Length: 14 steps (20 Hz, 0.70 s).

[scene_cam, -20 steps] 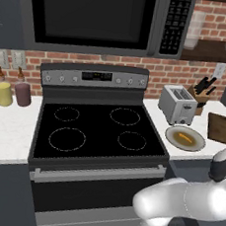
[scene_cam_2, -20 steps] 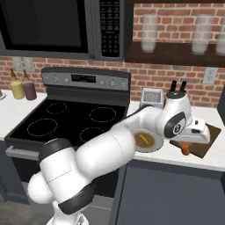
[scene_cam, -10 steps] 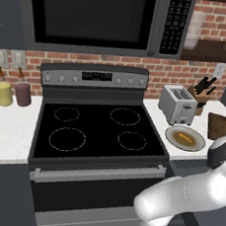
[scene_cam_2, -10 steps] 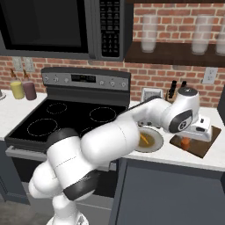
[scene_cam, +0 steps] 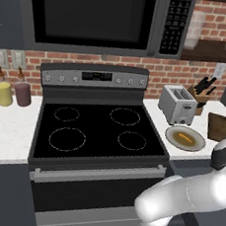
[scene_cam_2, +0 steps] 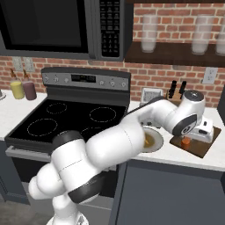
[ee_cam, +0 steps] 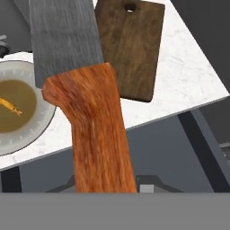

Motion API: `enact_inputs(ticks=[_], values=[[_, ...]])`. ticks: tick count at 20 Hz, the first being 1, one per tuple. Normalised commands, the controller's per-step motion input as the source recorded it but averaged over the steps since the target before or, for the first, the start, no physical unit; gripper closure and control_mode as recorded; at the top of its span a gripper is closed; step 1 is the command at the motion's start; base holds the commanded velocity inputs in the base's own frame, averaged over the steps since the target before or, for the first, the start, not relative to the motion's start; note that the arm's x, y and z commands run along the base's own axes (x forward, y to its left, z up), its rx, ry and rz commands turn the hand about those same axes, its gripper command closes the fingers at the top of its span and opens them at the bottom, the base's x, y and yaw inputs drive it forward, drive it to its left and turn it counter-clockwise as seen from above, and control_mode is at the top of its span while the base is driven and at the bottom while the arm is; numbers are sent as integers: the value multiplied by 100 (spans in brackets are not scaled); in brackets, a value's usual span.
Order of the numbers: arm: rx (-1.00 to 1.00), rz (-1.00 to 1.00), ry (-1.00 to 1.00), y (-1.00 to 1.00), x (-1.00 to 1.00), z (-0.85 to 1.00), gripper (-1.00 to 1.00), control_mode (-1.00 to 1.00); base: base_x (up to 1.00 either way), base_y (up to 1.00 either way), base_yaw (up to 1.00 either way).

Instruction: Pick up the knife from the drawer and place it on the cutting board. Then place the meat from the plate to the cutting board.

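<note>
While hovering above the cutting board (ee_cam: 130, 45), the pincer (scene_cam_2: 203, 132) pinches the knife (ee_cam: 90, 112) narrowly.

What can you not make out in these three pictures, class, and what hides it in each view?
- Knife tip: hand view, cut off by the top edge.
- Fingertips of the hand: hand view, behind the knife's handle.
- Cutting board: left base view, cut by the right edge.
- Plate: right base view, partly behind the arm.
</note>
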Motion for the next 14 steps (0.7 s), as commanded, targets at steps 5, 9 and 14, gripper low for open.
enact_inputs(ticks=[5,9,14], values=[[1,0,-6,0,8,-11,100,-100,0,0,0],[0,0,-4,0,0,-14,100,-100,0,0,0],[0,0,-1,0,0,-17,100,-100,0,0,0]])
